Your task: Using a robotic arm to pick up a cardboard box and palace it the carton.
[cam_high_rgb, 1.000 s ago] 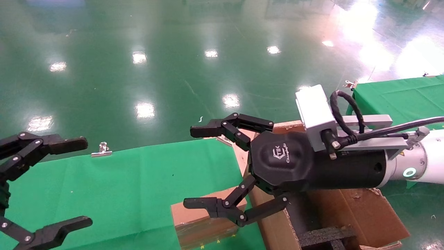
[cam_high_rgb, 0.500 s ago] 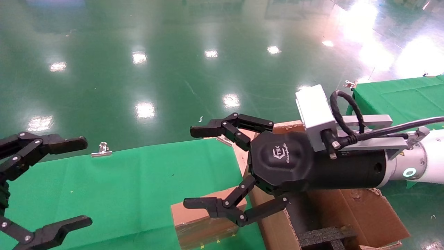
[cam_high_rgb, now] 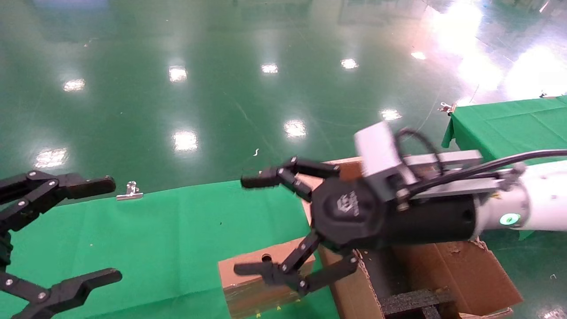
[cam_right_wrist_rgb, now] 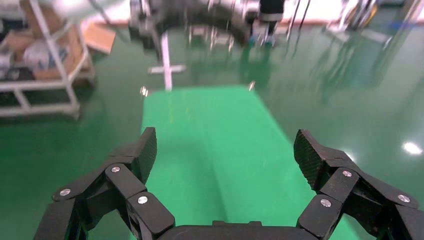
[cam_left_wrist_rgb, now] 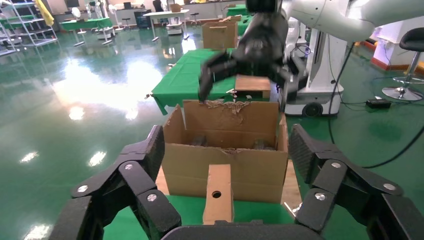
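The small brown cardboard box (cam_high_rgb: pixel 248 297) with tape and a round hole stands on the green cloth, right beside the large carton (cam_high_rgb: pixel 447 270), which has ragged flaps and black foam (cam_high_rgb: pixel 412 301) inside. My right gripper (cam_high_rgb: pixel 241 225), on the white arm with the teal ring, is open and empty, hovering over the small box and the carton's near wall. My left gripper (cam_high_rgb: pixel 115 228) is open and empty at the far left. The left wrist view shows the box (cam_left_wrist_rgb: pixel 218 192) in front of the carton (cam_left_wrist_rgb: pixel 225 165), with the right gripper (cam_left_wrist_rgb: pixel 245 95) above.
The green cloth table (cam_high_rgb: pixel 155 230) stretches left of the box, with a metal clip (cam_high_rgb: pixel 130 190) on its far edge. A second green table (cam_high_rgb: pixel 509 124) stands at the right. Glossy green floor lies beyond. The right wrist view shows green cloth (cam_right_wrist_rgb: pixel 215 150), with floor and shelving beyond.
My right arm has dropped and swung slightly left, uncovering the hole in the box's top. The left gripper has barely shifted.
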`<state>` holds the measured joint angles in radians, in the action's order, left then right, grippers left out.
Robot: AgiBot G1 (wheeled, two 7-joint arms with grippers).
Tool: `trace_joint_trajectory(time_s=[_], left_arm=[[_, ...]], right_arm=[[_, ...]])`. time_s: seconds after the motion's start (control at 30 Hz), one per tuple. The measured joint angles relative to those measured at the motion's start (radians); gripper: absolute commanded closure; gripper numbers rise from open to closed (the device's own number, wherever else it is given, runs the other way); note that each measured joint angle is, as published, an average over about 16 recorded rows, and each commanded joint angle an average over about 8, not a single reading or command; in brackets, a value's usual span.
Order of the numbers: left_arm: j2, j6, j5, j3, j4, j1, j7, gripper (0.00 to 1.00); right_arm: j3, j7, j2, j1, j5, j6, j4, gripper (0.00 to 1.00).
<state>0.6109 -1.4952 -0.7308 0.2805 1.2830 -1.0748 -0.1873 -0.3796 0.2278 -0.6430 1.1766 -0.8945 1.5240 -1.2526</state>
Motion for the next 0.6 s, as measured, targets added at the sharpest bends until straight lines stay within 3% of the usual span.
trace_joint_trajectory(time_s=[0.33, 0.6], left_arm=[[0.0, 0.0, 0.0, 0.001, 0.0, 0.0, 0.0, 1.0], [0.0, 0.0, 0.001, 0.001, 0.0, 0.0, 0.001, 1.0]], right_arm=[[-0.178, 0.016, -0.106, 0.183, -0.276, 0.045, 0.11, 0.0], [-0.312, -0.016, -0.204, 0.293, -0.425, 0.051, 0.212, 0.0]])
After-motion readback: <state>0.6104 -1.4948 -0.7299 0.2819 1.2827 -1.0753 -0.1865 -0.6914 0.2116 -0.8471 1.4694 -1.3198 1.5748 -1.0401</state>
